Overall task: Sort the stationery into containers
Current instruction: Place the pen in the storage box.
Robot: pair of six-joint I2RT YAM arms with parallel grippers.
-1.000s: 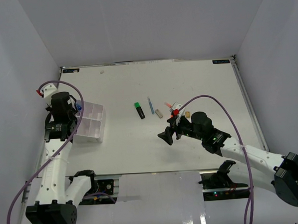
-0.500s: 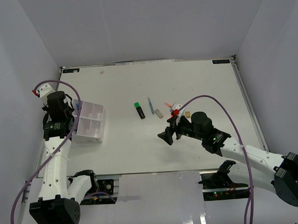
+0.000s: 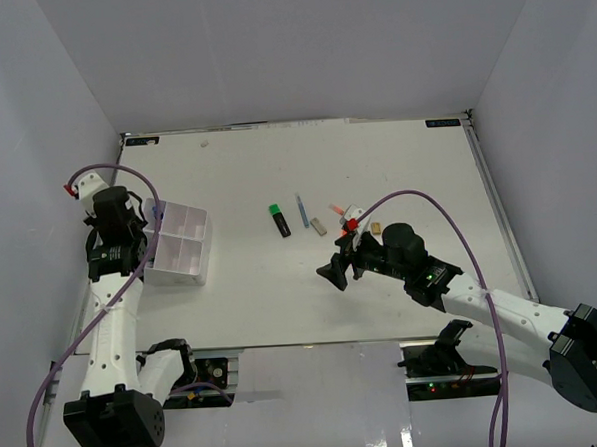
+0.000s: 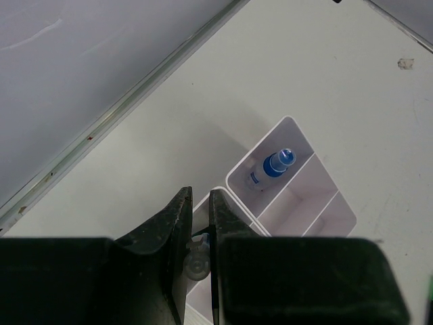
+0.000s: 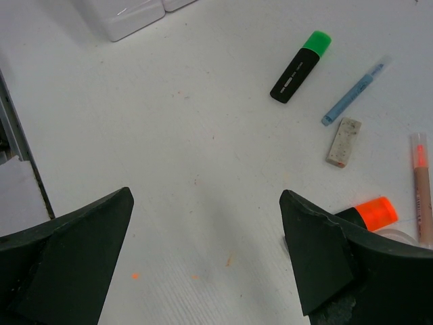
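The white divided tray (image 3: 191, 225) stands at the left. A blue-capped clear bottle (image 4: 274, 166) lies in its far corner compartment. My left gripper (image 3: 140, 247) hangs over the tray's left edge (image 4: 230, 181) with its jaws nearly together. A clear round item (image 4: 195, 261) shows in the narrow gap; I cannot tell if it is held. My right gripper (image 5: 206, 196) is wide open and empty, low over bare table. Ahead of it lie a green-capped highlighter (image 5: 300, 66), a blue pen (image 5: 352, 95), a grey block (image 5: 343, 141), an orange-capped highlighter (image 5: 372, 212) and a pink pen (image 5: 421, 186).
A small tan block (image 3: 376, 226) lies by the right arm's wrist. White walls enclose the table on the left, back and right. The left wall's base (image 4: 101, 125) runs close beside the tray.
The left arm has barely moved, staying at the tray's left edge. The right arm has not moved.
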